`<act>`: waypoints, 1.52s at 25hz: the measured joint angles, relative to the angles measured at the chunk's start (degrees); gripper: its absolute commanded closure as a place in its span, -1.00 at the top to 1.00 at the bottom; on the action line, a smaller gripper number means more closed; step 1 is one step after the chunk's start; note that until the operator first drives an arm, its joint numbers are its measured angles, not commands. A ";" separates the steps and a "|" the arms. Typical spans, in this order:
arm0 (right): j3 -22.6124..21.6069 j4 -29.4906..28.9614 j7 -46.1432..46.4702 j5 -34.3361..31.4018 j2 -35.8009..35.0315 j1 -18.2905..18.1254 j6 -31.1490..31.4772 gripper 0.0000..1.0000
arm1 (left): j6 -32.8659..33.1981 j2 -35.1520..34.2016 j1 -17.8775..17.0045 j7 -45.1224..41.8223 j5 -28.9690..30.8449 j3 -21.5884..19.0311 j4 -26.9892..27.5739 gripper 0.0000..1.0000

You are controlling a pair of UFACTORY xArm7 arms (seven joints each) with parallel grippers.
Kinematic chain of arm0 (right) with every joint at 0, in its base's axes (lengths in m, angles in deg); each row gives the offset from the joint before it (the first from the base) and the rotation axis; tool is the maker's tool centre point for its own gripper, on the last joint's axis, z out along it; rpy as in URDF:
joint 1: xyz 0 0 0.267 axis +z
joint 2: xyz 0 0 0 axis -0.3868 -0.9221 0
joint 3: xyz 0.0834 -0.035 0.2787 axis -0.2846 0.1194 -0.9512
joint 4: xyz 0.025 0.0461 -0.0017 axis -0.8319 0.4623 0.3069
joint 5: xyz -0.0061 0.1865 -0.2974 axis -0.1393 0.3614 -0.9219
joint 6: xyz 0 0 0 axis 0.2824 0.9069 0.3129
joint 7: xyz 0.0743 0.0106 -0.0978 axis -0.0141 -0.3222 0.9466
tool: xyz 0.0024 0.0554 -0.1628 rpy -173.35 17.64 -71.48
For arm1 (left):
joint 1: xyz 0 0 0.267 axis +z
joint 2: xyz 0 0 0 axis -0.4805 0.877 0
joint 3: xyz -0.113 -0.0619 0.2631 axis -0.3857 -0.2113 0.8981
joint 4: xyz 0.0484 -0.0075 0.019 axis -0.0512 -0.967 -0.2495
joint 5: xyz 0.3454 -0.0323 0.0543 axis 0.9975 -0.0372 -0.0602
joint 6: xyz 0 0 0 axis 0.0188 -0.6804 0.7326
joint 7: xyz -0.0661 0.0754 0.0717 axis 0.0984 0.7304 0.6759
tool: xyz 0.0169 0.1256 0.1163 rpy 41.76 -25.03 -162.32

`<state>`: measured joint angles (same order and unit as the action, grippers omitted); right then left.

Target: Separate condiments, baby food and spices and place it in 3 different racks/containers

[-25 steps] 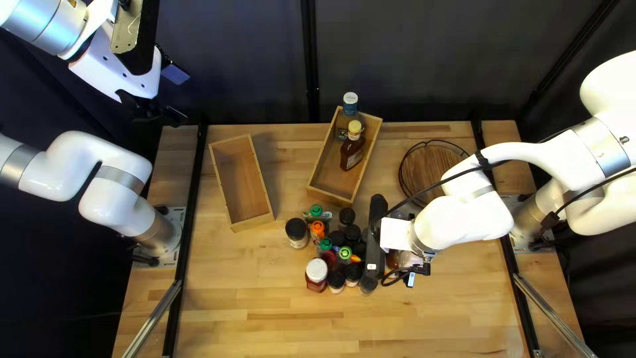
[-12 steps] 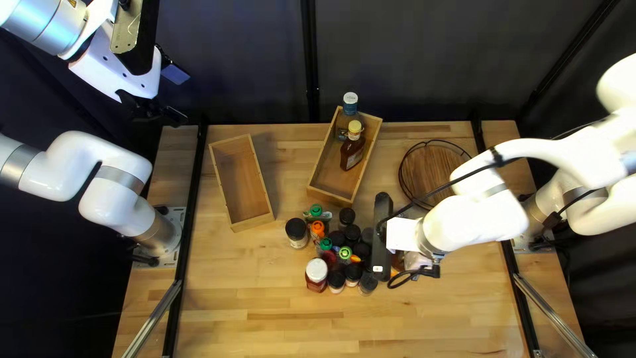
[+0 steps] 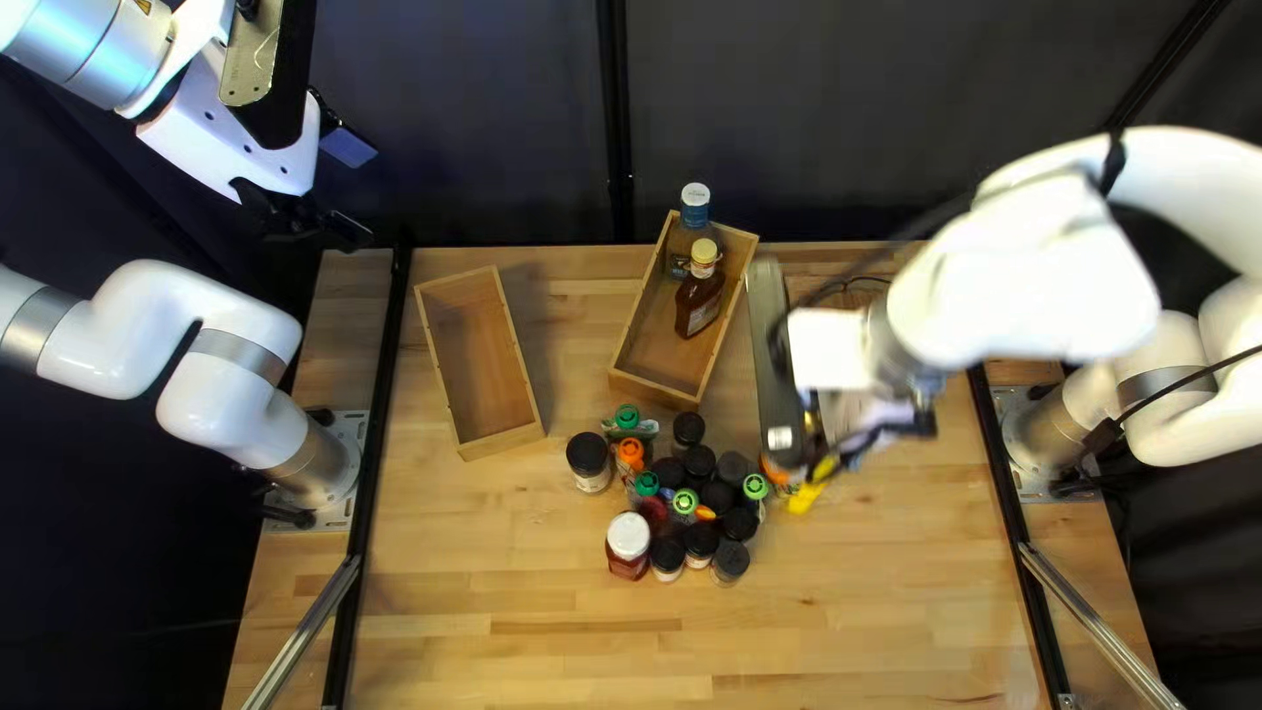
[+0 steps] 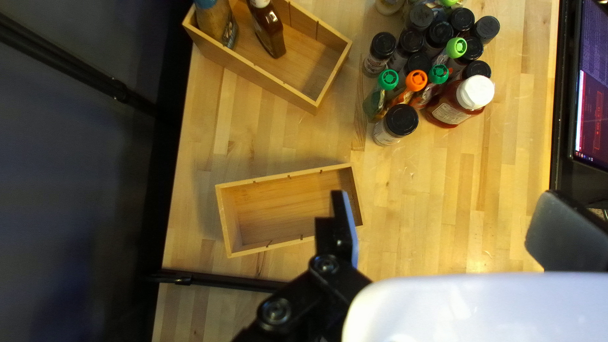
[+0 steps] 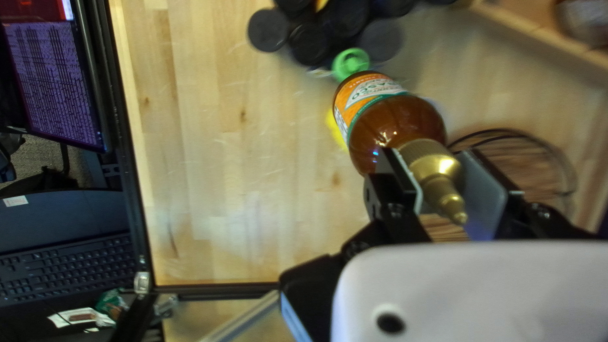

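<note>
Two fingers [image 5: 398, 176] of the right gripper [image 5: 430, 158] clamp the sauce bottle [image 5: 396, 130] by its cap [image 5: 437, 166] above the worktop [image 5: 253, 158], so carry it high over the wooden box [image 3: 657, 349] and lower it upright beside the bottles [image 3: 700, 305] inside, the left gripper [image 4: 444, 202] having fingers apart.

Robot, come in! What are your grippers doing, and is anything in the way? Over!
Left gripper open, empty. Right gripper shut on gold-topped sauce bottle. Green-capped bottle close by its base, might get bumped. Over.
</note>
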<state>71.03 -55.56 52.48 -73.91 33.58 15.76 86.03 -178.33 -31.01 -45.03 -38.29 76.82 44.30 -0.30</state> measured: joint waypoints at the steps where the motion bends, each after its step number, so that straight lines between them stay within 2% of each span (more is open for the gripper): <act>1: 1.19 -0.76 1.87 -0.14 -0.13 -0.54 0.40 -1.00 | 0.00 0.00 0.00 0.00 0.00 0.00 0.00 1.00; 7: 9.92 -0.40 13.91 -0.76 -0.02 -5.07 -1.84 -1.00 | 0.00 0.00 0.00 0.00 0.00 0.00 0.00 1.00; 18: 20.78 6.75 25.08 -2.54 -2.13 -12.08 -16.89 -1.00 | 0.00 0.00 0.00 0.00 0.00 0.00 0.00 1.00; 28: 23.06 8.97 26.18 -1.29 -7.45 -13.52 -23.00 -1.00 | 0.00 0.00 0.00 0.00 0.00 0.00 0.00 1.00; 38: 23.83 9.81 27.75 0.46 -10.85 -13.84 -25.53 -1.00 | 0.00 0.00 0.00 0.00 0.00 0.00 0.00 1.00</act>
<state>94.87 -45.75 80.22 -73.46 22.73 1.91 60.50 -178.33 -31.01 -45.03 -38.29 76.82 44.30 -0.30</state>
